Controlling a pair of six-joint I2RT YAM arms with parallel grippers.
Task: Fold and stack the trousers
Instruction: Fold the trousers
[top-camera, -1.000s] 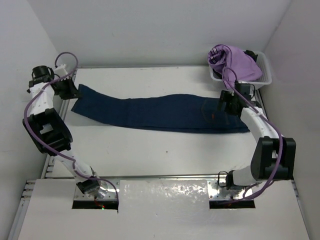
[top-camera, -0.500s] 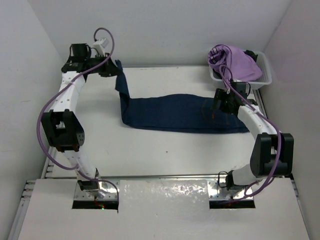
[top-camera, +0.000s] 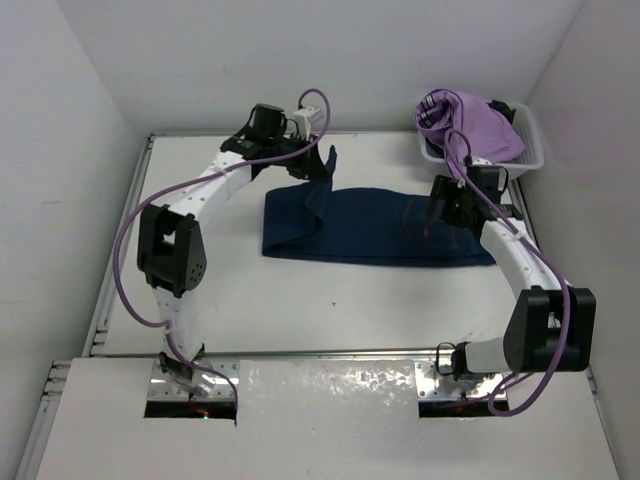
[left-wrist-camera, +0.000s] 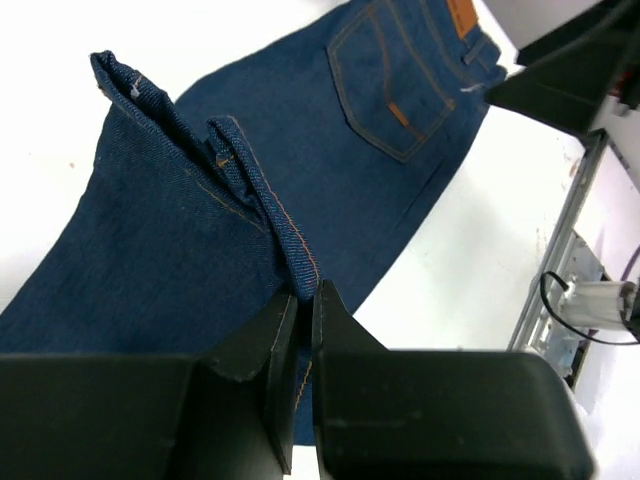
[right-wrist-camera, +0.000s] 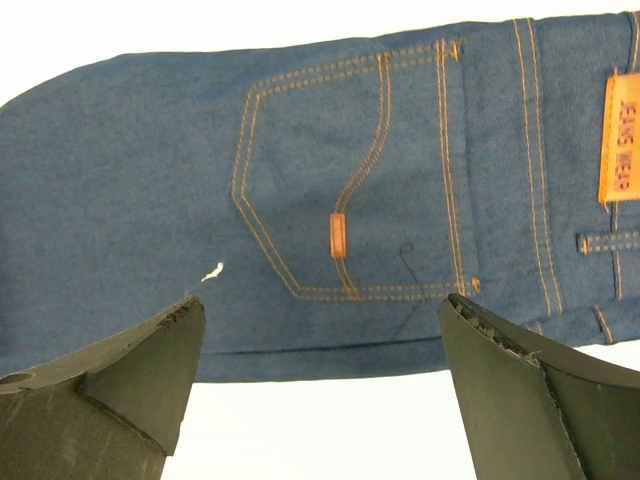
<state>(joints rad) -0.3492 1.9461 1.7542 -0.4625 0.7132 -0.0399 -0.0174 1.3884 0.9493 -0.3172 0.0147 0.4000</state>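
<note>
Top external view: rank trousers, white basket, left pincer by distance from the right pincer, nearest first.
1. trousers: waist end lies directly under the open right pincer.
2. white basket: just behind it, far right corner.
3. left pincer: farthest, off to the left, shut on the leg end.

Dark denim trousers (right-wrist-camera: 150, 200) lie flat on white table (right-wrist-camera: 320, 430), orange-stitched back pocket (right-wrist-camera: 340, 180) facing up & tan patch (right-wrist-camera: 620, 135) at right edge. R gripper (right-wrist-camera: 320, 303): jaws wide apart, framing pocket's lower edge. Small white fleck (right-wrist-camera: 212, 271) on denim.
</note>
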